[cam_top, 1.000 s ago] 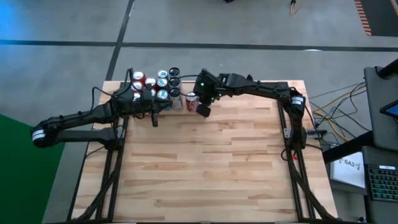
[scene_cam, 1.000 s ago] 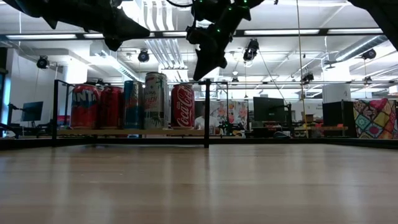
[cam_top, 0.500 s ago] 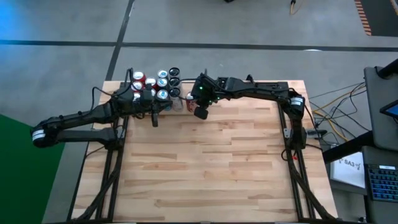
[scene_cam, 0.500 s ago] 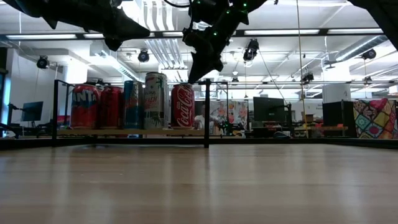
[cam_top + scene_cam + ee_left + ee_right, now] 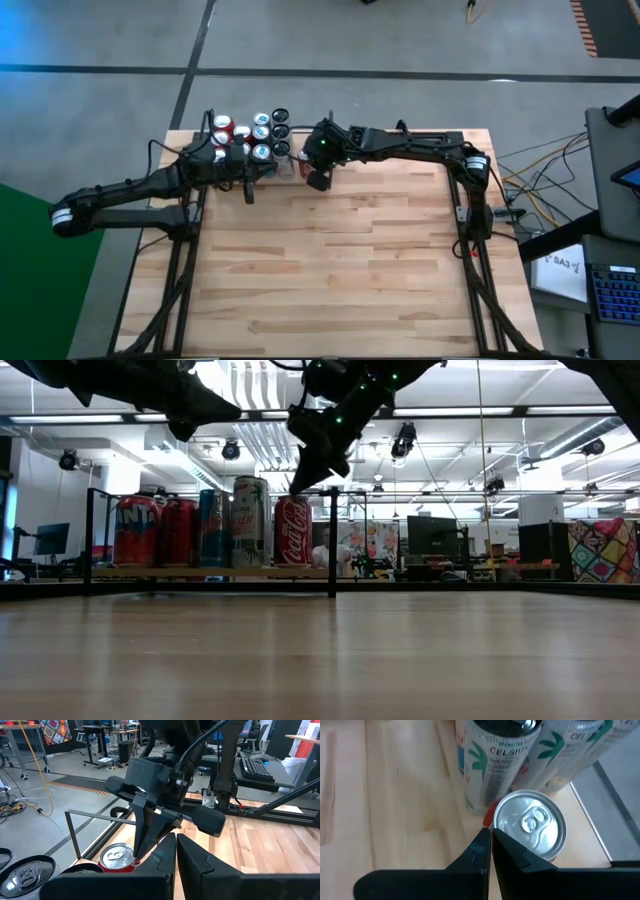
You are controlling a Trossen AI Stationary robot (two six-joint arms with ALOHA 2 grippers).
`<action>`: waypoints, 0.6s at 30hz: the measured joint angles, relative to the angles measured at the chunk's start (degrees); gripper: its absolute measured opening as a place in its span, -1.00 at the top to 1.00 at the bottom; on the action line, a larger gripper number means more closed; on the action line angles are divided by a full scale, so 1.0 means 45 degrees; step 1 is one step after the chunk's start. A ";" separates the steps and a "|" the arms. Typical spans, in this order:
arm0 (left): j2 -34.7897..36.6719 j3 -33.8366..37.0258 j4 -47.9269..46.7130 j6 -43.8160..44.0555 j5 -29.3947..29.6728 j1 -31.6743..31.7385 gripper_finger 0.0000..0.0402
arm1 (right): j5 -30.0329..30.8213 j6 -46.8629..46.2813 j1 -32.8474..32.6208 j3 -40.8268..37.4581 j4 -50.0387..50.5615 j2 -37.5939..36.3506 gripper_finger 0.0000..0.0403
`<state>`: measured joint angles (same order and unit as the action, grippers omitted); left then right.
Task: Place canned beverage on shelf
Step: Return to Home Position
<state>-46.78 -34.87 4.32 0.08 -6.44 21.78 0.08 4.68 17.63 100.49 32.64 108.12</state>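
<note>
— Where are your claws?
— Both pressed together, holding nothing: right claw (image 5: 490, 834) just over the red can (image 5: 532, 827), left claw (image 5: 175, 840) beside the other cans (image 5: 180, 530).
— And the can?
— Upright on the shelf (image 5: 130, 572); probably thin-walled, slick; grip its sides mid-height

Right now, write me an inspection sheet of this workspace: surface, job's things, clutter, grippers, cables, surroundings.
Surface: wooden table, bare apart from the shelf.
Job's things: shelf holds upright cans; red cola can stands at the row's end, beside the upright rod.
Clutter: nothing seen.
Grippers: right gripper shut, empty, tips close by the red cola can's top; left gripper shut, empty, raised by the shelf's cans.
Cables: loose cables on the floor right of the table.
Surroundings: concrete floor; keyboard at right.
</note>
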 joint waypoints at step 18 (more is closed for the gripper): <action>0.0172 0.0015 0.2136 0.0104 0.0050 -0.3036 1.00 | -0.0466 0.0883 -0.2341 -0.0729 -0.1668 -0.1806 0.96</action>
<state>-46.01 -34.81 13.93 0.54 -6.21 8.12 -2.02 8.66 7.09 97.21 25.14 99.99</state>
